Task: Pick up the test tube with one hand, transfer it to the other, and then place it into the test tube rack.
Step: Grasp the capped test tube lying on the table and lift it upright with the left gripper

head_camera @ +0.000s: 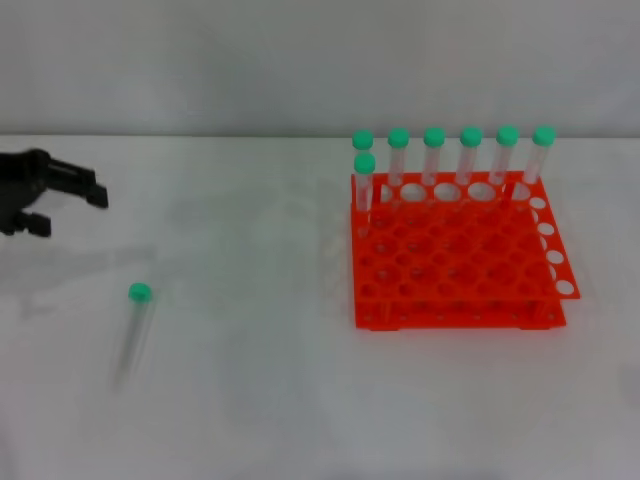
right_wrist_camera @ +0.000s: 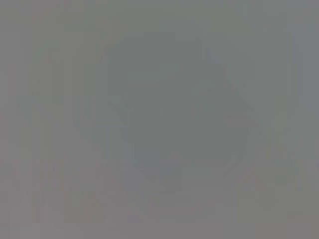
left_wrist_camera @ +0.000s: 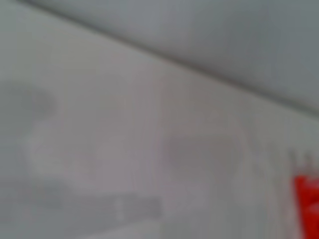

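A clear test tube (head_camera: pixel 134 330) with a green cap (head_camera: pixel 139 292) lies flat on the white table at the front left, cap toward the back. My left gripper (head_camera: pixel 70 208) is black, open and empty, at the far left edge, behind and to the left of the tube. The orange-red rack (head_camera: pixel 455 262) stands at the right with several green-capped tubes (head_camera: pixel 470 160) upright along its back row. A corner of the rack shows in the left wrist view (left_wrist_camera: pixel 308 204). My right gripper is out of view.
The white table (head_camera: pixel 260 390) runs back to a grey wall. The right wrist view shows only plain grey.
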Available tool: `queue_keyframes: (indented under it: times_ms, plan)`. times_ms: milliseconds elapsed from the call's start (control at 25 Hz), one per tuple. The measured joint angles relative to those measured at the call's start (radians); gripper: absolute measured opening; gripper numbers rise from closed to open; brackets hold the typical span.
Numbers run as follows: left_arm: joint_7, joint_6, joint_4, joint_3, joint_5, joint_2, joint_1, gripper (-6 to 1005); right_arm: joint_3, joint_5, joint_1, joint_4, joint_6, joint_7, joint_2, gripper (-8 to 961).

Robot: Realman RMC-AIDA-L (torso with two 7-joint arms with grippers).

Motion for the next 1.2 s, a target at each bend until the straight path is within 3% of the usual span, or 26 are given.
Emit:
queue_keyframes:
  times_ms: [240, 520, 840, 1200]
  plan:
    - [-0.014, 0.059, -0.132, 0.006, 0.189, -0.046, -0.125, 877, 0.0, 0.0, 0.011, 0.002, 0.002, -0.044, 0.004, 667]
    - [-0.027, 0.083, -0.198, 0.009, 0.264, -0.095, -0.169, 877, 0.0, 0.0, 0.01, 0.001, 0.001, -0.049, 0.007, 667]
    - [-0.039, 0.12, -0.207, 0.039, 0.321, -0.102, -0.175, 877, 0.0, -0.002, 0.009, 0.0, -0.003, -0.049, 0.009, 666]
    - [-0.043, 0.101, -0.208, 0.073, 0.363, -0.129, -0.173, 876, -0.001, -0.008, 0.005, -0.001, -0.007, -0.049, 0.019, 666]
